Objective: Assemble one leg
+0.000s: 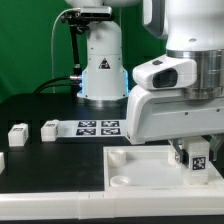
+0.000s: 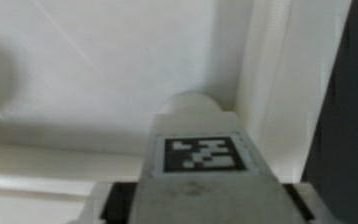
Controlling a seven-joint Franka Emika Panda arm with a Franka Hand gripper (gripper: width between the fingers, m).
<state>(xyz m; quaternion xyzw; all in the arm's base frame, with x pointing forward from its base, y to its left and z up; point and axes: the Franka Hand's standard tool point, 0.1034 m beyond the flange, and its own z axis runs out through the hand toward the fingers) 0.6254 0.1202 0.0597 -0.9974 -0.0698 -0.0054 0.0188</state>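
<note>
- The gripper (image 1: pixel 197 153) is clamped on the leg (image 1: pixel 199 160), a small white post with a black-and-white marker tag facing the camera.
- In the wrist view, the leg (image 2: pixel 201 150) stands between the dark fingers (image 2: pixel 108 203), its rounded tip touching the white plate (image 2: pixel 87 90) near a raised edge.
- The table (image 1: pixel 50 165) is black; green panels stand behind it.
- The large flat white plate (image 1: pixel 140 170) lies at the exterior view's lower right, a round socket (image 1: pixel 120 181) near its corner.
- The marker board (image 1: pixel 98 127) lies flat mid-table; two loose white legs (image 1: pixel 18 133) sit towards the exterior view's left.
- The white arm (image 1: pixel 175 95) reaches down from the exterior view's upper right, wrist over the plate.
</note>
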